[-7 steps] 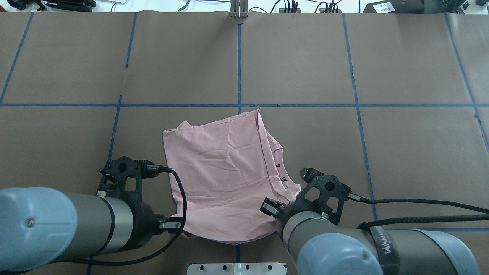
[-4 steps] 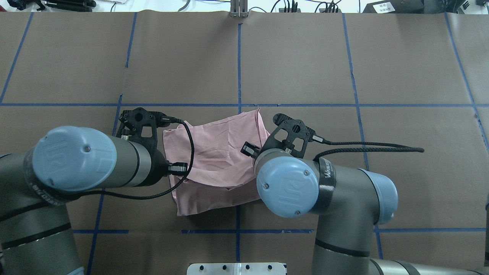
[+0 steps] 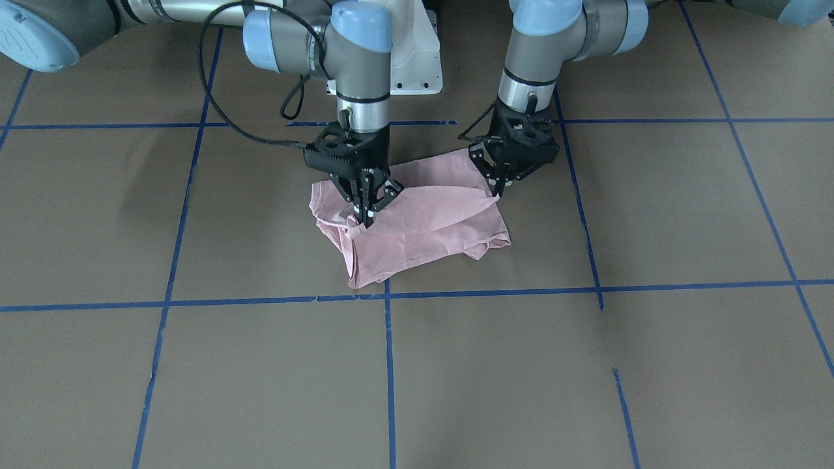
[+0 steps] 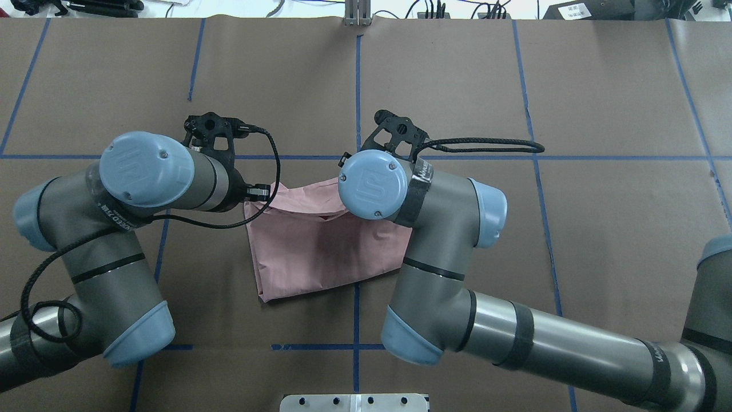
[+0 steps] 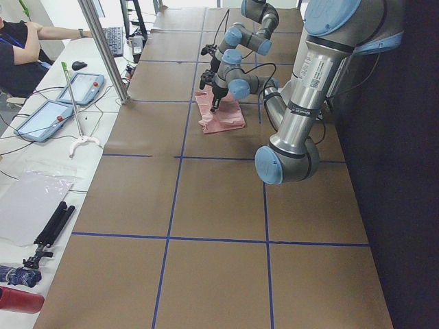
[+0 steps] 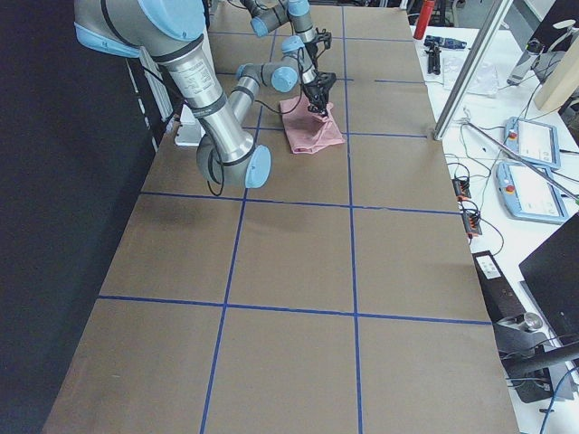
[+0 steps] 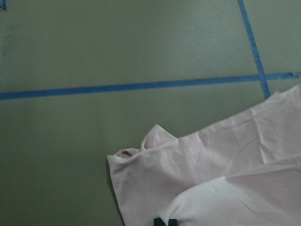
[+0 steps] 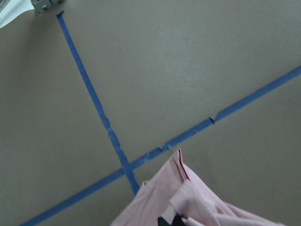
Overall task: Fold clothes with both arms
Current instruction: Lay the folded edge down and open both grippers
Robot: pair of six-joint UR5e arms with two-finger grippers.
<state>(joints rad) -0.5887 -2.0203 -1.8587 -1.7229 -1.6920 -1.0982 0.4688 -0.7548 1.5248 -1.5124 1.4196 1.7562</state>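
Overhead exterior view, item one: pink shirt (image 4: 320, 252), doubled over, print not visible. It lies on the brown-papered desk (image 4: 600, 86), about midway between the desk's left and right ends and nearer the robot's edge than the operators' edge. It covers part of one blue tape (image 4: 357, 86) line. Item two: left arm (image 4: 120, 252), bent over the shirt's left side. The left gripper (image 3: 500, 189) points down with its jaws closed on the shirt's upper layer at that edge. Item three: right arm (image 4: 440, 240), bent over the shirt's right side. The right gripper (image 3: 367, 215) points down with its jaws pinched on a gather of the same upper layer. Front-facing view: the upper layer hangs between the two grippers, slightly raised and sagging in the middle, while the lower layer lies flat on the paper with one corner pointing to the operators' edge. Both wrist views: dark fingertips at the bottom edge with pink cloth between them, and beyond them the lower layer, bare paper and tape lines.
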